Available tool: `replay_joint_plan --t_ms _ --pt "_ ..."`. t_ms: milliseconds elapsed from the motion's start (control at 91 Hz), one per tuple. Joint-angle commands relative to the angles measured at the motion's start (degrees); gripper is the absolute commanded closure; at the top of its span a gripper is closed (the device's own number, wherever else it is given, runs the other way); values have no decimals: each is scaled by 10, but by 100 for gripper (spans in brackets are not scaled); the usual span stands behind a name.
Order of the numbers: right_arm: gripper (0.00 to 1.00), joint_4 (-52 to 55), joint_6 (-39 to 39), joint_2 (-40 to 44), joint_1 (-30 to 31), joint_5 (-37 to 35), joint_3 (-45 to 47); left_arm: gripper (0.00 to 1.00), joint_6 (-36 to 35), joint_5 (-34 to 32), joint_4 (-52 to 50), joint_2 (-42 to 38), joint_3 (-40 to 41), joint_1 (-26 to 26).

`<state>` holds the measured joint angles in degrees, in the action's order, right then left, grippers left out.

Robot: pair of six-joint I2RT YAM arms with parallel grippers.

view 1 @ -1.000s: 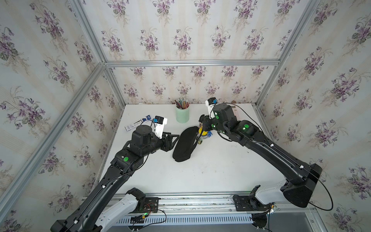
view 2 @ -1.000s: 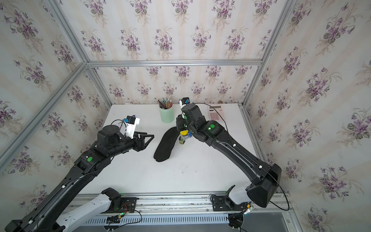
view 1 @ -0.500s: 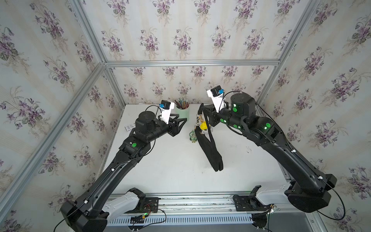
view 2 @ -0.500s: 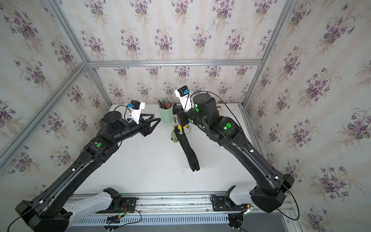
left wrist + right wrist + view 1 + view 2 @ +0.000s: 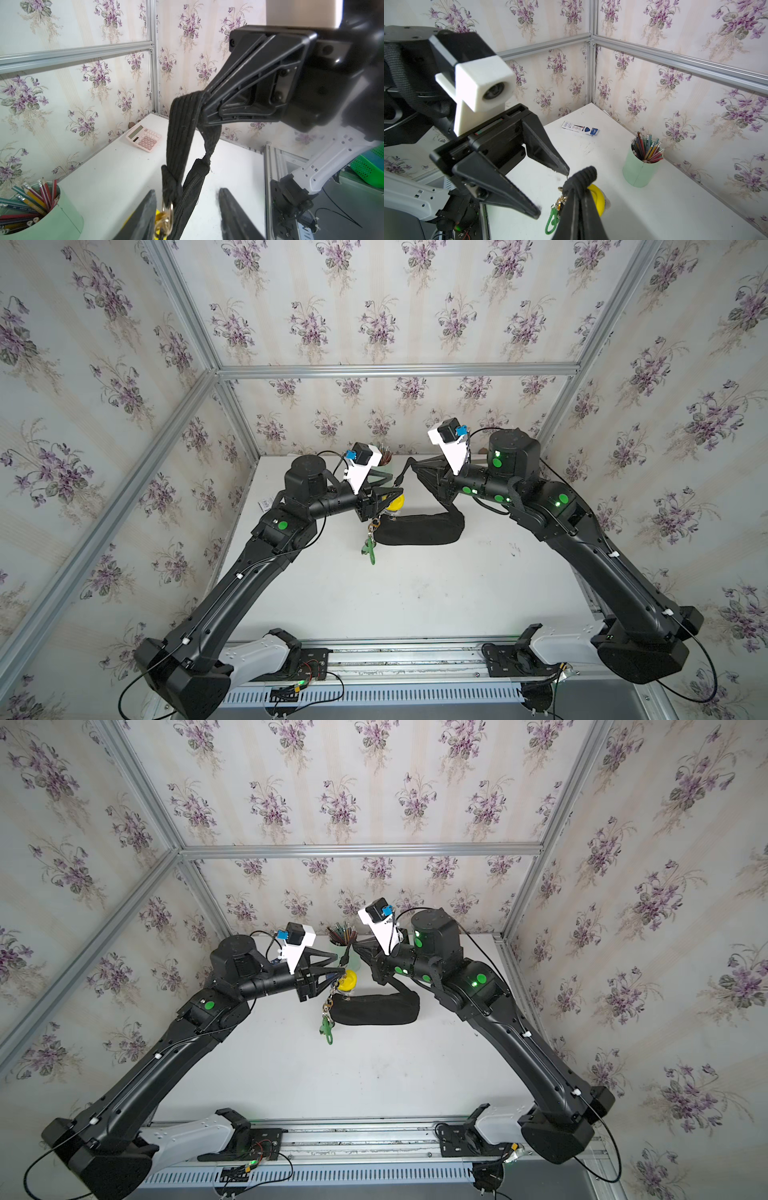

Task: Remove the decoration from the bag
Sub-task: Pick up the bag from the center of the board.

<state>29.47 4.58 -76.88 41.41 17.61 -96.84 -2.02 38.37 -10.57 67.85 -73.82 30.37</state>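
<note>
Right gripper (image 5: 204, 105) is being clamped on the strap (image 5: 178, 133) of the bag (image 5: 419, 529); left gripper (image 5: 552, 193), spread, is being held astride the decoration (image 5: 551, 220).

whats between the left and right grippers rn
The black strap of the bag: the right gripper clamps it with shut jaws, and it hangs down to the open jaws of the left gripper. The left wrist view shows this.
</note>
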Motion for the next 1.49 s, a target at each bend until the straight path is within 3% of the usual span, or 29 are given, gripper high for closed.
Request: replay_joint_plan --t_ms 0,33,286,528,769,824,890,967,1209,1352,1484 --pt "100 -40 4 4 0 40 0 54 -30 5 -9 9 -11 -1" --pt "100 -42 4 5 0 46 1 56 -32 7 -9 12 -14 0" --pt "100 -49 -4 11 0 59 13 100 -34 9 -9 29 -24 -1" --pt "100 -62 -26 23 0 56 31 100 -11 2 11 29 -20 -1" --pt "100 -125 -44 50 0 150 99 100 78 -31 109 20 12 -1" --pt "85 -143 -46 57 0 156 118 100 93 -26 129 21 13 -1" --pt "58 -163 -45 67 -1 153 142 100 107 -21 141 23 10 -2" --pt "49 -177 -45 78 -1 132 165 100 118 -13 146 25 5 -5" --pt "59 -231 -67 123 -60 78 265 100 187 52 217 35 24 -35" --pt "60 -275 -94 154 -133 124 317 100 212 87 236 44 20 -47" --pt "60 -307 -95 163 -149 151 341 100 214 131 240 52 9 -48"
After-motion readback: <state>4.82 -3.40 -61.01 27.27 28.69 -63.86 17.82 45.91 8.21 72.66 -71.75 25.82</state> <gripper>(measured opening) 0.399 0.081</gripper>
